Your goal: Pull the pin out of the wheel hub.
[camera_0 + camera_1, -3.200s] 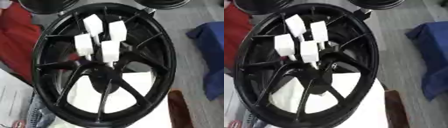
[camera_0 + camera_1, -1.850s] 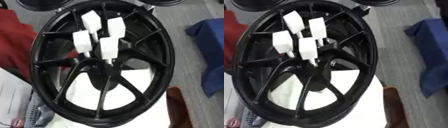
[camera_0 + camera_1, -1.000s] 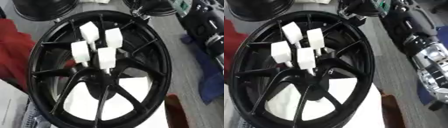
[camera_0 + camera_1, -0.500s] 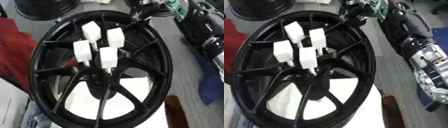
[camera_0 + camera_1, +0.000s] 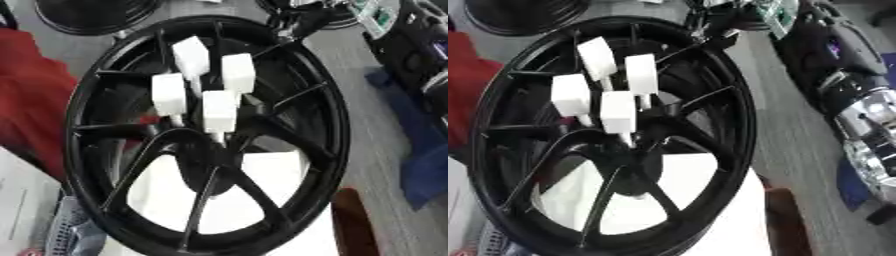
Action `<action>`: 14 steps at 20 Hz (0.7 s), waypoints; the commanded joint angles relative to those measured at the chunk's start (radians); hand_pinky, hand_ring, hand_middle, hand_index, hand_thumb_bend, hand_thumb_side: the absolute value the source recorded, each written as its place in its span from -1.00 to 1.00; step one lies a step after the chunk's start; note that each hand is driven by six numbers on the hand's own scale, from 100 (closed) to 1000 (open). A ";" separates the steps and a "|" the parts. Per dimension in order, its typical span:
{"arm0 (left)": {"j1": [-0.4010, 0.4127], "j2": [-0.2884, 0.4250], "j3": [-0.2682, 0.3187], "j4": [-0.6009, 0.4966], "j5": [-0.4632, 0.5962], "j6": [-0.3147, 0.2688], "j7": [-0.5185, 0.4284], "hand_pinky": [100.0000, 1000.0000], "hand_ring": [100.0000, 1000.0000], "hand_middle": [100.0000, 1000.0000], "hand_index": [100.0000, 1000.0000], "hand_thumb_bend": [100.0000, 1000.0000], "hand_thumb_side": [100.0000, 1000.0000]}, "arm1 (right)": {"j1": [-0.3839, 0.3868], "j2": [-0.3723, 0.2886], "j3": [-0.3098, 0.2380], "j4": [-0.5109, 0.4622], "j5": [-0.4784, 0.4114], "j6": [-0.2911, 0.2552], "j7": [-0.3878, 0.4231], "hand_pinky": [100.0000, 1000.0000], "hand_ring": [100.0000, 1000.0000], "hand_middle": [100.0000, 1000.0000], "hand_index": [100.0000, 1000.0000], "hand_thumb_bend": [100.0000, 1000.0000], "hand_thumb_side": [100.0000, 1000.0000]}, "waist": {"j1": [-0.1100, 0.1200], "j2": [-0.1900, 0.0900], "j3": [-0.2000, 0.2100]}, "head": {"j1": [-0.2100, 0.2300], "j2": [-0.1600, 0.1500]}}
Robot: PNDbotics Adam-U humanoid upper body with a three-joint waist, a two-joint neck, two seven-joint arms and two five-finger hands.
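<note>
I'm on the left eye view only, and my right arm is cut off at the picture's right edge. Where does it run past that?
Observer: In the right eye view the right arm runs down beside the wheel, on its right, to a silver joint that your view does not show.
Operator: Does that lower stretch lean on the rim?
Observer: No. A strip of grey surface shows between the silver joint and the rim, so they are apart there.
Operator: Anything lying below the joint?
Observer: A blue cloth lies just below it, against the arm's lower silver part.
</note>
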 commanded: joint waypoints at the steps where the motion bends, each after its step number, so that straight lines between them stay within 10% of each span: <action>1: -0.006 0.038 0.013 -0.006 0.002 -0.003 -0.004 0.60 0.65 0.56 0.77 -0.71 0.73 | -0.014 -0.045 0.022 -0.121 -0.065 0.032 -0.017 0.76 0.62 0.60 0.78 -1.00 0.13 | -0.001 -0.035 0.000 | 0.001 -0.002; 14: 0.012 0.060 0.012 -0.002 -0.009 -0.009 -0.015 0.60 0.66 0.55 0.77 -0.69 0.70 | 0.047 -0.078 0.094 -0.335 -0.176 0.128 -0.072 0.74 0.58 0.58 0.78 -1.00 0.04 | -0.020 -0.093 -0.014 | 0.006 0.016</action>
